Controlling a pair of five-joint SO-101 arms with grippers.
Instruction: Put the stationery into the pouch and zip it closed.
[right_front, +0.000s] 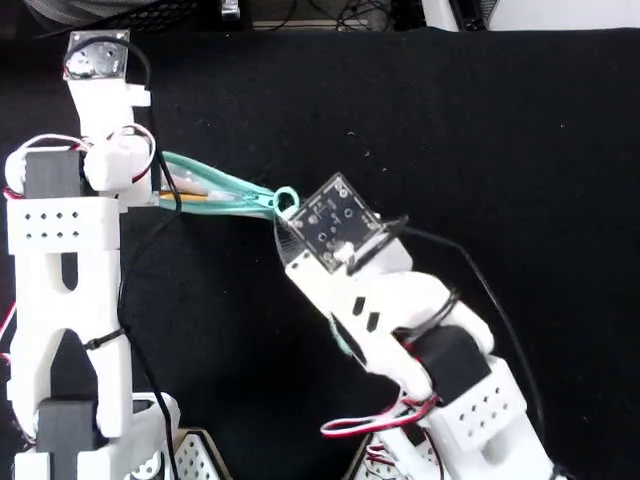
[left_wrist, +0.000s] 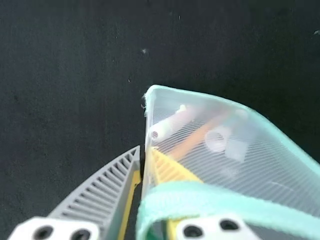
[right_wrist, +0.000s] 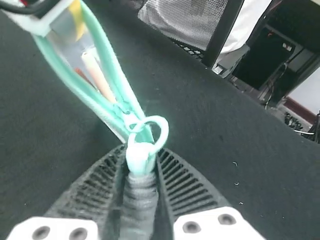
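pouch (right_front: 215, 192) stretched between the two grippers above the black desk (right_front: 480, 130). the left gripper (right_front: 150, 190) is clamped narrow on one end of the pouch. in the left wrist view the grey ribbed finger (left_wrist: 107, 187) lies against the outside of the pouch (left_wrist: 225, 150), whose teal band crosses the base of the left gripper (left_wrist: 146, 152). through the clear striped wall, just beyond the fingertips, an orange pencil (left_wrist: 192, 140) and small white pieces (left_wrist: 216, 140) lie inside.

the right gripper (right_front: 283, 218) holds the opposite end. in the right wrist view its dark ribbed fingers (right_wrist: 177, 175) are pressed together on the bunched end of the pouch, and the teal zipper pull's loop stands just past the tips of the right gripper (right_wrist: 141, 150). from the pull the pouch (right_wrist: 95, 65) runs away toward the left gripper. its two teal edges part beyond the pull, and the pencil (right_wrist: 97, 75) shows between them. in the high view the zipper pull (right_front: 286, 198) sits at the right gripper's tip, and the pencil (right_front: 185, 198) lies nearer the left gripper.
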